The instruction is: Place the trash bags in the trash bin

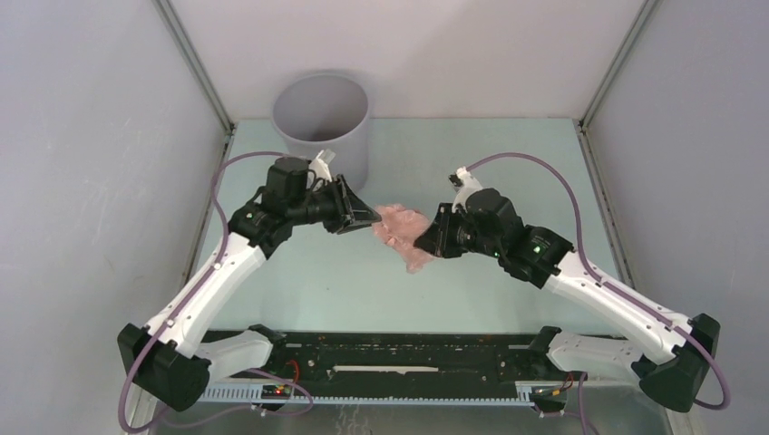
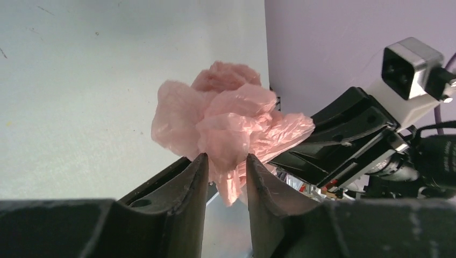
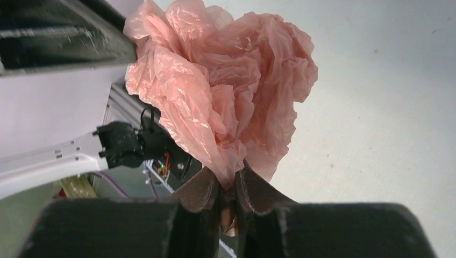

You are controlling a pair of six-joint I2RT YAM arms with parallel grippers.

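Our right pincer point(image 3: 228, 178) is pinching the bag point(image 1: 399, 227); our left pincer point(image 2: 226, 157) is hanging open around it, nearer the bin point(image 1: 345, 145).

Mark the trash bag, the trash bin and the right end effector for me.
trash bag point(image 3: 236, 70), right wrist view, crumpled middle
trash bin point(image 1: 354, 149), top external view, grey outer wall
right end effector point(image 3: 229, 185), right wrist view, midway between its fingertips
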